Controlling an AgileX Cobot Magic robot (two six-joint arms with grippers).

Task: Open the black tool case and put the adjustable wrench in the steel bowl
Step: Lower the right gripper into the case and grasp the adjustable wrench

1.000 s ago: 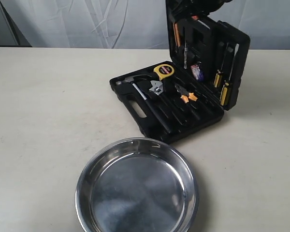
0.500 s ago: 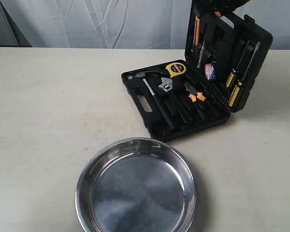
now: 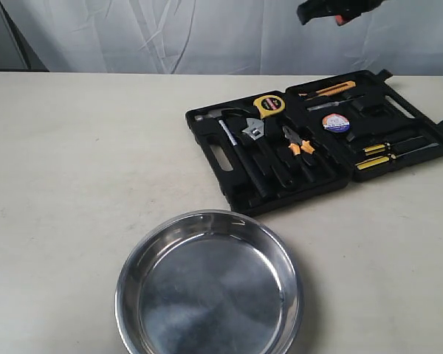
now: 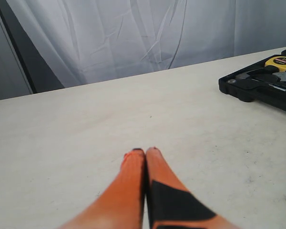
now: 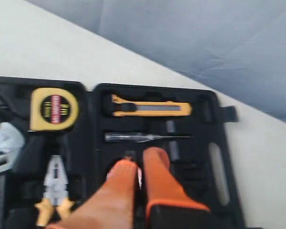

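The black tool case (image 3: pixel 236 188) lies fully open on the table, its lid (image 3: pixel 421 151) flat to the right. The adjustable wrench (image 3: pixel 252 131), with a silver head and black handle, rests in the base between the hammer (image 3: pixel 232 147) and the orange-handled pliers (image 3: pixel 299 144); its head (image 5: pixel 5 143) also shows in the right wrist view. The steel bowl (image 3: pixel 209 284) stands empty in front of the case. My right gripper (image 3: pixel 321 11) (image 5: pixel 140 161) hovers shut and empty above the lid. My left gripper (image 4: pixel 145 151) is shut over bare table, left of the case's corner (image 4: pixel 250 90).
A yellow tape measure (image 3: pixel 269 105) (image 5: pixel 54 109) sits at the base's back. The lid holds an orange utility knife (image 5: pixel 150 109), a tester screwdriver (image 5: pixel 143 137), a tape roll (image 3: pixel 335 122) and yellow-handled screwdrivers (image 3: pixel 376 156). White curtain (image 3: pixel 170 33) hangs behind the table.
The lid has dropped from upright to flat on the table. My right gripper has let go of it. Earlier the case slid a little to the right.
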